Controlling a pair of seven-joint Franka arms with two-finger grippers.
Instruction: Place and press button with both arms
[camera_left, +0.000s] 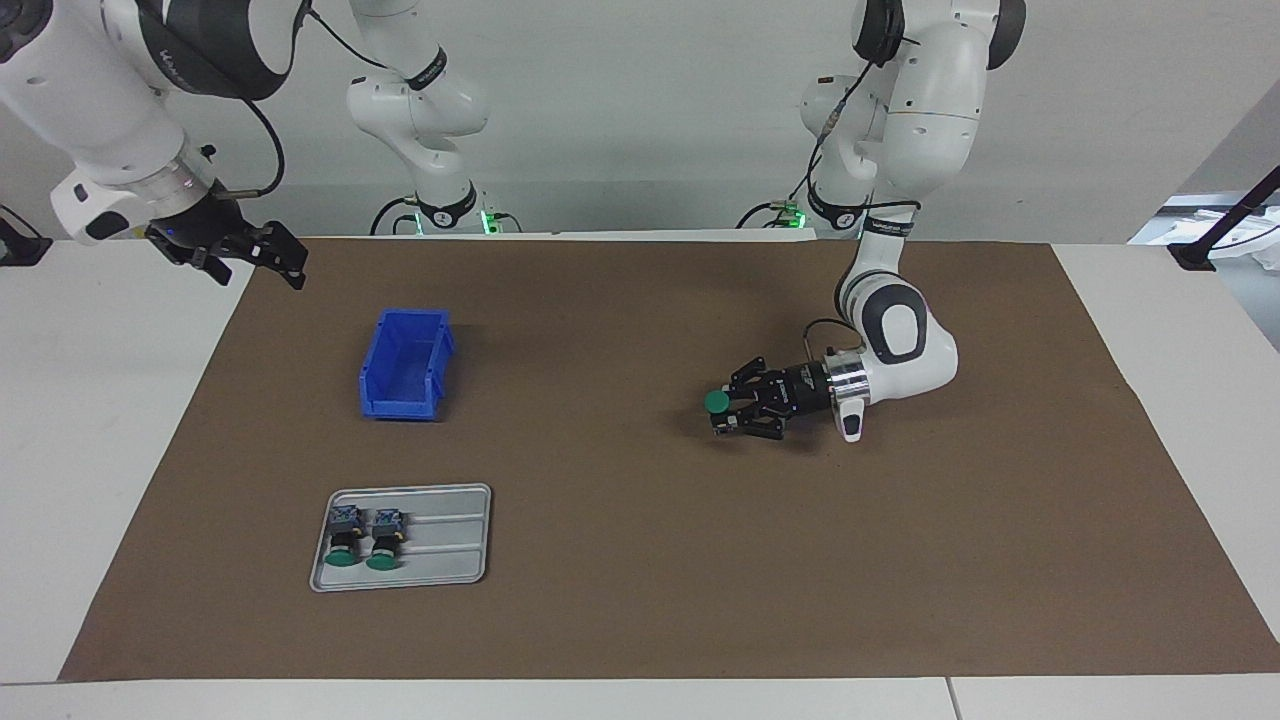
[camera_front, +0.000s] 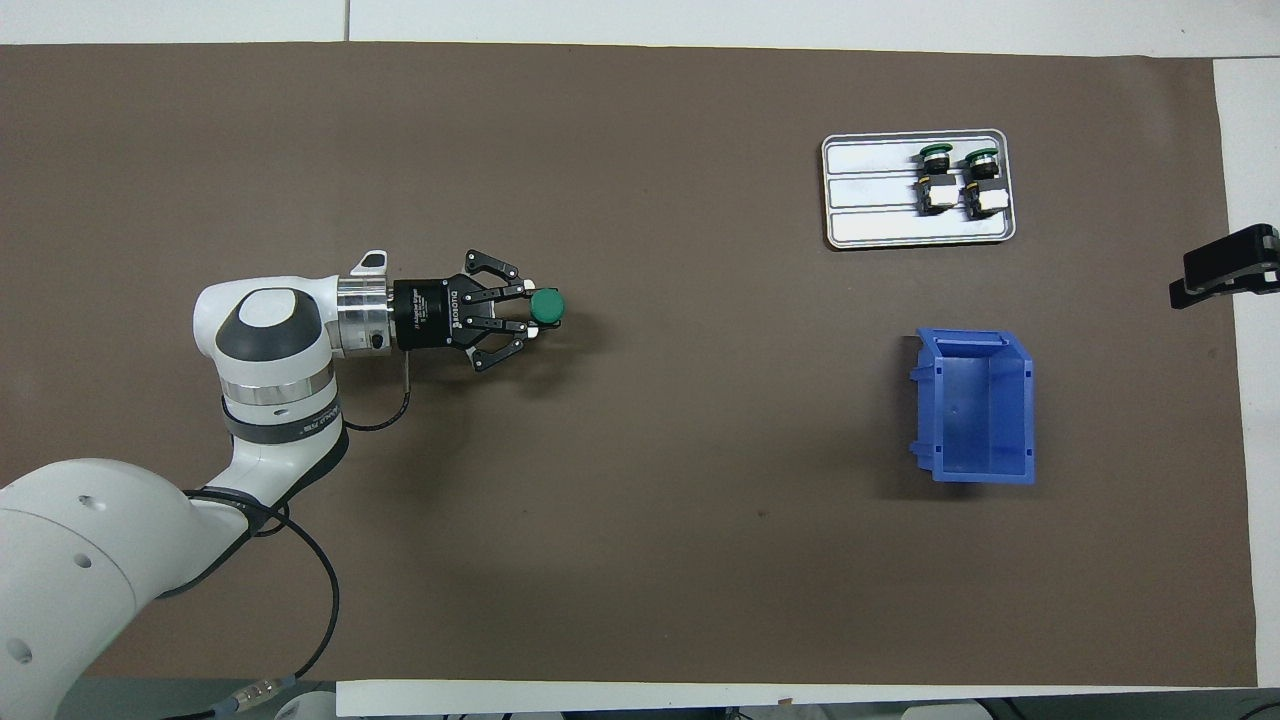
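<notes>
While right claw (camera_left: 262, 255) gapes idle, left claw (camera_left: 728, 412) clenched on button (camera_left: 716, 401).

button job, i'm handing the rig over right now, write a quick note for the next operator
Left pincer: shut on one button, green cap up, low over the brown mat toward the left arm's end of the table.
Right pincer: open, holding nothing, waiting raised over the mat's edge at the right arm's end.
Grey tray: two more buttons lying side by side in it.
Blue bin: nearer the robots than the tray, nothing visible in it.
Done: one button picked up.
Left: set it down and press it, using both arms.
</notes>
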